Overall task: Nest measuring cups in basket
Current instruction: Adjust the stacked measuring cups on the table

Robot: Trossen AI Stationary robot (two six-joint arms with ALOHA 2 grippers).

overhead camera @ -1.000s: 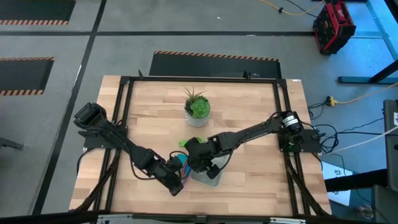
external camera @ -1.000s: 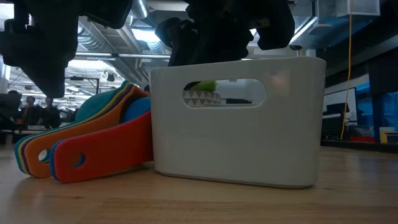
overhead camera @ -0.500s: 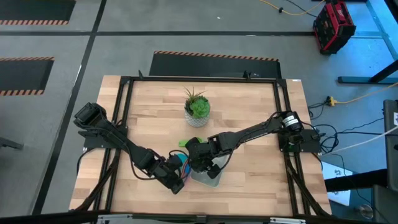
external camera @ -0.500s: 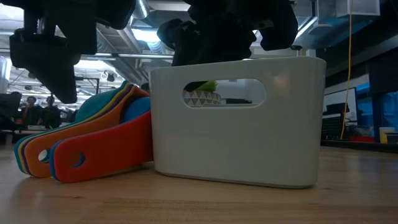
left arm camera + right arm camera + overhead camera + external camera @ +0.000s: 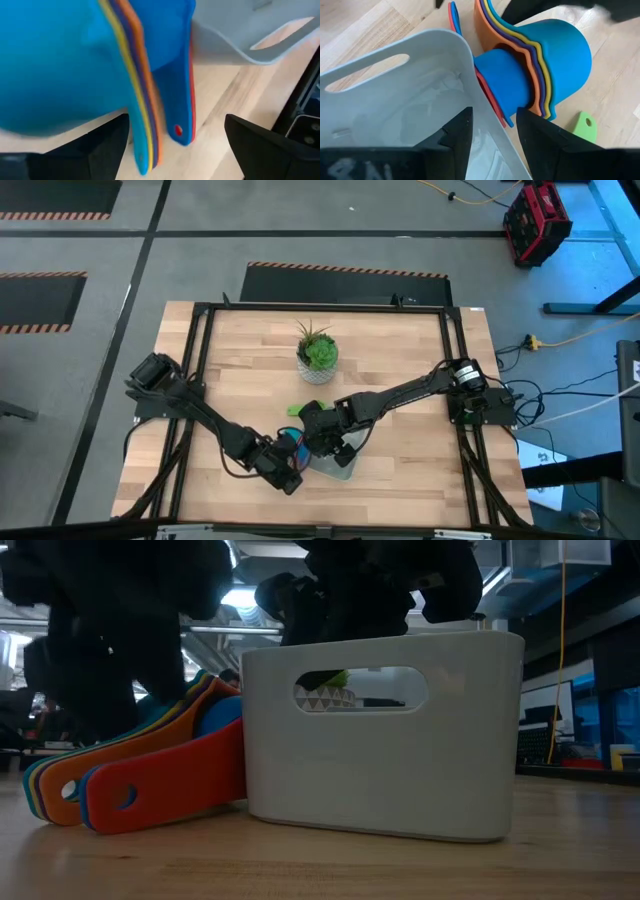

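Observation:
The measuring cups (image 5: pixel 540 60) lie nested on their sides against the outside of the pale basket (image 5: pixel 400 770). A teal cup is outermost and a smaller blue-and-red pair sits nearest the wall. Their handles (image 5: pixel 110 790) rest on the table. One green cup (image 5: pixel 582 125) lies apart. My left gripper (image 5: pixel 176 122) is open, one finger on either side of the handles, touching neither. My right gripper (image 5: pixel 325 445) stands at the basket's rim, above the cups. My right gripper has the basket's side wall at its rim (image 5: pixel 479 107), next to the cups, between its fingers (image 5: pixel 455 140). One finger is inside the basket and one outside. They come from above, slanting down. The basket stands on the table.
A white pot with a green plant (image 5: pixel 318 360) stands farther back on the table and shows through the basket's handle hole (image 5: pixel 322 690). A dark frame runs around the wooden table (image 5: pixel 400 350), with bare wood at the far left and right.
My left gripper has come down toward the cups' handles and now stands low beside them. The cups, the basket and my right gripper have kept still.

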